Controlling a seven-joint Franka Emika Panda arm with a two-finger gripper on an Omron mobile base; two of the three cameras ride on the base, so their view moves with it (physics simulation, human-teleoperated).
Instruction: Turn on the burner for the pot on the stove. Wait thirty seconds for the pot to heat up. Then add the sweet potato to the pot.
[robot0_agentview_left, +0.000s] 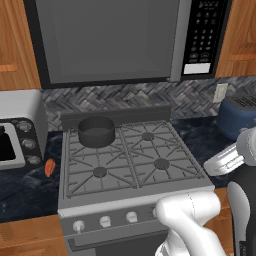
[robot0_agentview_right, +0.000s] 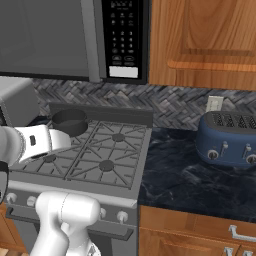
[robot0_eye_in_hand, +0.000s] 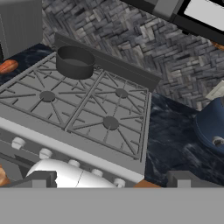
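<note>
One pot (robot0_agentview_left: 96, 131) sits on the stove's (robot0_agentview_left: 131, 200) back-left burner. The sweet potato (robot0_agentview_left: 49, 167) lies on the worktop beside the stove's left edge; probably firm and light, best pinched across its middle. Gripper (robot0_eye_in_hand: 111, 183) jaws stand apart, empty.

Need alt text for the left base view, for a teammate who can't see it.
A grey stove with four burners holds a dark pot on its back left burner. A sweet potato lies on the dark counter left of the stove, by a toaster oven; the white arm rises at lower right.
</note>
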